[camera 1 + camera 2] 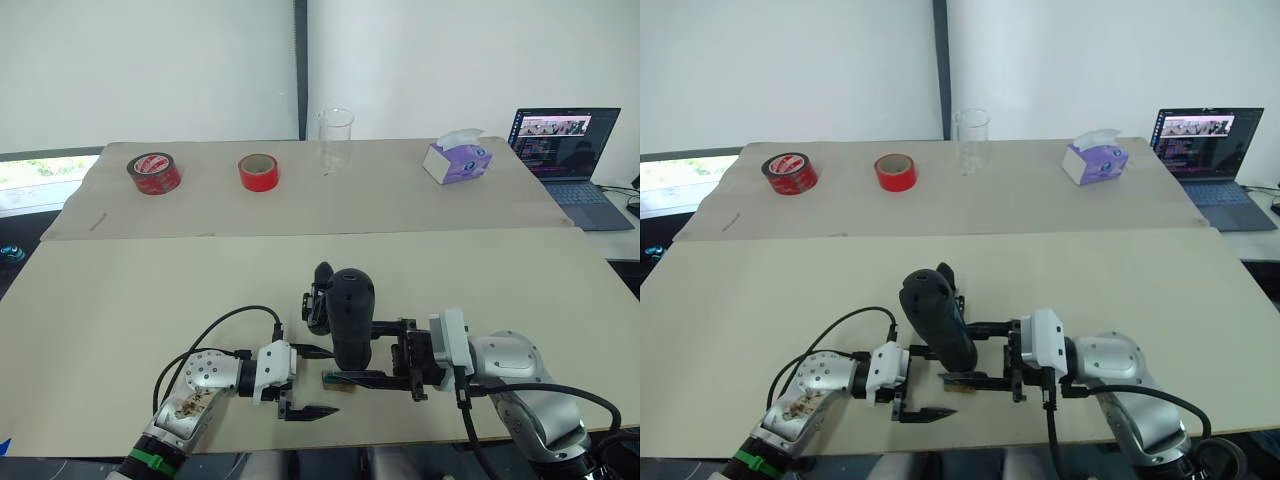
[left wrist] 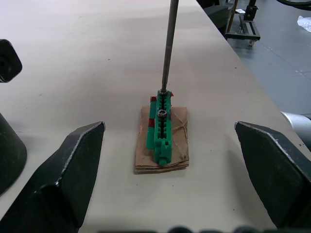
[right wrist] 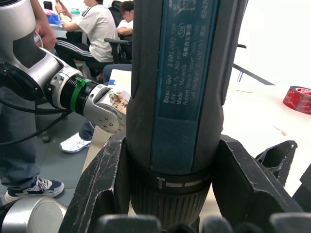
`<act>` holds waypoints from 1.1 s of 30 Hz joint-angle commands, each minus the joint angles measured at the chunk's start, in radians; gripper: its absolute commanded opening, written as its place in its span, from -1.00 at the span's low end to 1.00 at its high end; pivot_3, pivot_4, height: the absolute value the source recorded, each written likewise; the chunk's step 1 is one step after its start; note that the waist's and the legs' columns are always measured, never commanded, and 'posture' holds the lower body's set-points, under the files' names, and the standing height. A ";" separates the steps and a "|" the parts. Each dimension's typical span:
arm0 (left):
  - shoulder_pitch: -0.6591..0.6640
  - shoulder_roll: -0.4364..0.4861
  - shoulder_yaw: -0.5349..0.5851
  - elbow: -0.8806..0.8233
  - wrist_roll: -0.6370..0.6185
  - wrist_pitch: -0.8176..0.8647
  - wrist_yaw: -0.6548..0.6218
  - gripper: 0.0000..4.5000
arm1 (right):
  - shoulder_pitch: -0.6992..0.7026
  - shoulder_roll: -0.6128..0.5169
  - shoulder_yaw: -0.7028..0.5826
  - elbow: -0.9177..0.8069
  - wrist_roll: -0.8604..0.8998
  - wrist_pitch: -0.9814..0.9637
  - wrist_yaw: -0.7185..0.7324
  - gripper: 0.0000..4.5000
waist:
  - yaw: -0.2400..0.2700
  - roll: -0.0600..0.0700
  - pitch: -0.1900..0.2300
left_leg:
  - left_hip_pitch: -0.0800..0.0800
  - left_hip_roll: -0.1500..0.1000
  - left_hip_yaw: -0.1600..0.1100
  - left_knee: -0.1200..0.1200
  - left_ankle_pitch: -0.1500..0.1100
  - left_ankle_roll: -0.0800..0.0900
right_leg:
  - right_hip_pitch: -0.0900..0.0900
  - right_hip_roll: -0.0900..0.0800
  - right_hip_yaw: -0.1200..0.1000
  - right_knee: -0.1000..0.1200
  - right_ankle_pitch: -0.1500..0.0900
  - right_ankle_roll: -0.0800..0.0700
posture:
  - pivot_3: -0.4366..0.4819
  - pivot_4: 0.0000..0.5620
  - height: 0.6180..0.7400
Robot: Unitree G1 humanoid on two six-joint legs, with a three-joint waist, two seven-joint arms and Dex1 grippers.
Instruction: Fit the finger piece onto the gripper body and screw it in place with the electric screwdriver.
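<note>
My right gripper point(image 1: 352, 352) is shut on the electric screwdriver point(image 1: 352, 312), a thick black cylinder held upright near the table's front edge. Its thin metal bit point(image 2: 168, 43) comes down onto a small green block point(image 2: 160, 121) that carries screws and rests on a brown pad. My left gripper point(image 2: 168, 127) is open, with one finger on each side of that block and touching nothing. The gripper body point(image 1: 318, 296), a black blocky assembly, stands just behind the screwdriver and is partly hidden by it. The finger piece is at the gripper body.
On the far table section stand two red tape rolls point(image 1: 154, 172) point(image 1: 258, 171), a clear cup point(image 1: 336, 140) and a purple tissue box point(image 1: 457, 160). A laptop point(image 1: 565, 150) sits at far right. People point(image 3: 99, 24) sit beyond the table.
</note>
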 commanded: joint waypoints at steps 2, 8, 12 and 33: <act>0.027 0.014 -0.020 0.037 0.021 0.046 0.010 1.00 | -0.010 0.004 -0.012 -0.014 0.021 -0.034 0.002 -0.14 | -0.001 0.000 0.000 | 0.000 0.000 0.000 0.000 0.000 0.000 | 0.000 0.000 0.000 0.000 0.000 0.000 | -0.05 -0.47 1.00; 0.029 0.016 -0.016 0.032 0.016 0.051 0.011 1.00 | -0.014 0.005 -0.015 -0.020 0.034 -0.026 0.002 -0.14 | -0.003 0.000 0.000 | 0.000 0.000 0.000 0.000 0.000 0.000 | 0.000 0.000 0.000 0.000 0.000 0.000 | -0.05 -0.47 1.00; 0.024 0.024 -0.002 0.030 0.004 0.052 0.002 1.00 | -0.016 0.003 -0.024 -0.032 0.051 -0.014 -0.003 -0.14 | -0.004 0.000 0.000 | 0.000 0.000 0.000 0.000 0.000 0.000 | 0.000 0.000 0.000 0.000 0.000 0.000 | -0.05 -0.47 1.00; 0.042 0.100 0.091 0.086 -0.117 -0.024 -0.116 1.00 | -0.066 -0.017 -0.038 -0.072 0.125 0.037 -0.042 -0.14 | -0.024 -0.002 0.001 | 0.001 0.003 0.000 -0.005 0.000 0.000 | -0.003 0.003 -0.001 0.001 0.000 0.000 | -0.05 -0.47 1.00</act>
